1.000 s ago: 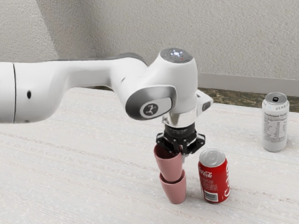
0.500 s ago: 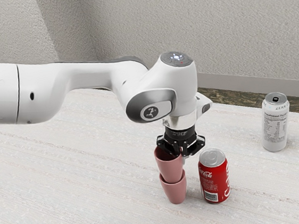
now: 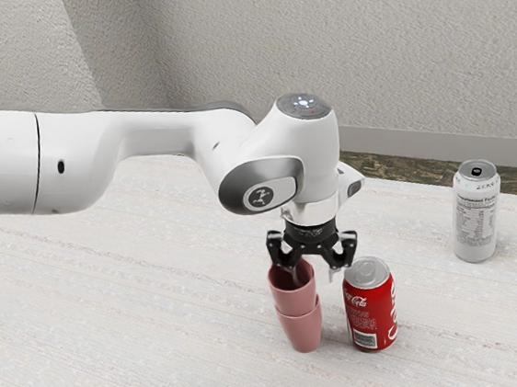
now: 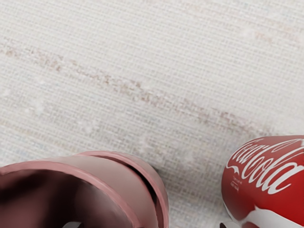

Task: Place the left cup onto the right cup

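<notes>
The black two-finger end effector (image 3: 311, 260) is hanging directly over the stack with its fingers spread wide, pinching nothing; one tip is sitting inside the upper cup's mouth, the other outside it, on the side toward the red can. The upper pink plastic cup (image 3: 292, 288) is resting nested in the lower pink plastic cup (image 3: 302, 328), upright or very nearly so, and the pair is standing on the pale woven-textured surface (image 3: 112, 292), well in from its far edge by the wall. The placing is judged to be essentially done, with only withdrawal of the arm outstanding. A red cola can (image 3: 370, 304) is standing just beside the stack, apart from it, on the side toward the exterior view's right. A white and silver drinks can (image 3: 476, 210) is standing well apart, nearer the far edge. Principal risk: a fingertip catching the upper cup's rim as the arm is lifting, which would be tipping or dragging the cup out of its seat. Secondary risk: any sideways retreat toward the red can, since the spread finger on that side is sitting close above it and could be knocking it over.
</notes>
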Robot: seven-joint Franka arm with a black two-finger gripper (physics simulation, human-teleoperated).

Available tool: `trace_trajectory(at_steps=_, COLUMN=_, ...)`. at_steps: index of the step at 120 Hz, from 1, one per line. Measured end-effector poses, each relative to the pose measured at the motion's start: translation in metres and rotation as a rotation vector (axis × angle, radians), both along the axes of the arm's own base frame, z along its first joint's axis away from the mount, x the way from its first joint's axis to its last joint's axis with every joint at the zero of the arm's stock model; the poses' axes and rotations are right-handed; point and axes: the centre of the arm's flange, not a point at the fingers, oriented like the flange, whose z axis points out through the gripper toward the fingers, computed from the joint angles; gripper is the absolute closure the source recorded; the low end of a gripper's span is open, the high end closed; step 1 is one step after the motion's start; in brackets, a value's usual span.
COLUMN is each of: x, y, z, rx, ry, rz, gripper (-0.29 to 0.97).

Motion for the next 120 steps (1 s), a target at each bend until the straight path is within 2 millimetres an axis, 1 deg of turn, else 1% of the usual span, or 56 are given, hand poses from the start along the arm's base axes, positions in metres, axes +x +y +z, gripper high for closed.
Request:
trace_trajectory(at_steps=8, x=0.0, y=0.0, z=0.0, rx=-0.001, ry=-0.002, rz=0.0, gripper=0.24)
trace_trajectory(at_steps=17, x=0.0, y=0.0, z=0.001, rx=-0.001, ry=-0.003, rz=0.001, gripper=0.17)
trace_trajectory(at_steps=28, x=0.0, y=0.0, z=0.005, rx=0.001, ry=-0.008, rz=0.001, gripper=0.11)
trace_trajectory(at_steps=40, x=-0.001, y=0.0, z=0.014, rx=0.006, ry=-0.021, rz=0.002, gripper=0.07)
trace_trajectory(at_steps=54, x=-0.004, y=0.002, z=0.036, rx=0.014, ry=-0.052, rz=0.005, gripper=0.04)
trace_trajectory(at_steps=63, x=-0.004, y=0.003, z=0.056, rx=0.018, ry=-0.077, rz=0.011, gripper=0.03)
trace_trajectory(at_steps=72, x=-0.005, y=0.013, z=0.079, rx=0.024, ry=-0.1, rz=0.032, gripper=0.02)
trace_trajectory(at_steps=77, x=-0.002, y=0.026, z=0.09, rx=0.021, ry=-0.103, rz=0.061, gripper=0.02)
trace_trajectory(at_steps=82, x=0.005, y=0.049, z=0.096, rx=0.018, ry=-0.096, rz=0.104, gripper=0.01)
trace_trajectory(at_steps=88, x=0.016, y=0.083, z=0.104, rx=0.013, ry=-0.09, rz=0.162, gripper=0.01)
trace_trajectory(at_steps=96, x=0.023, y=0.127, z=0.122, rx=0.011, ry=-0.093, rz=0.221, gripper=0.01)
trace_trajectory(at_steps=104, x=0.029, y=0.178, z=0.146, rx=0.001, ry=-0.099, rz=0.28, gripper=0.01)
trace_trajectory(at_steps=111, x=0.035, y=0.223, z=0.174, rx=-0.005, ry=-0.107, rz=0.318, gripper=0.0)
trace_trajectory(at_steps=120, x=0.034, y=0.273, z=0.197, rx=0.004, ry=-0.094, rz=0.341, gripper=0.0)
